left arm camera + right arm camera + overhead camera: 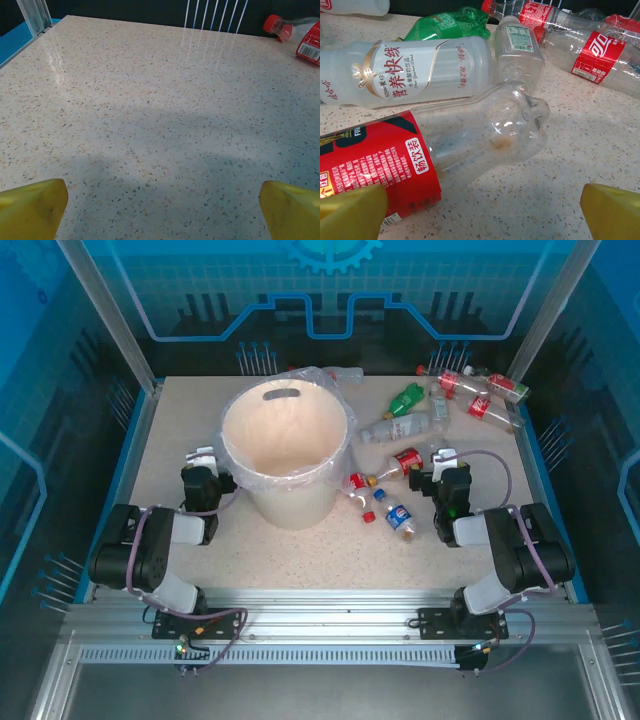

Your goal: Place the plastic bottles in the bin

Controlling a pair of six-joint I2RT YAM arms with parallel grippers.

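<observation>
Ten small plastic bottles [490, 408] were counted in the overhead view, all lying on their sides on the speckled beige table [170, 430]. Six were clear with red labels. There was also one green bottle [405, 400], one blue-labelled bottle [400, 518], one milky white bottle [410, 70] and one small clear bottle with a pale label [517, 47]. Nine were spread to the right of the large round cream-white plastic bin [290, 502], and one, partly hidden, lay behind it. The bin was stood upright near the middle of the table, with one clear bag liner [335, 380] folded over its rim.

The right gripper [482, 210] was held wide open with nothing grasped. One large red-labelled bottle [385, 165] lay just ahead of it, with its label beside the left yellow fingertip [350, 212]. The left gripper [162, 210] was seen just left of the bin, likewise spread wide over bare table and gripping nothing
</observation>
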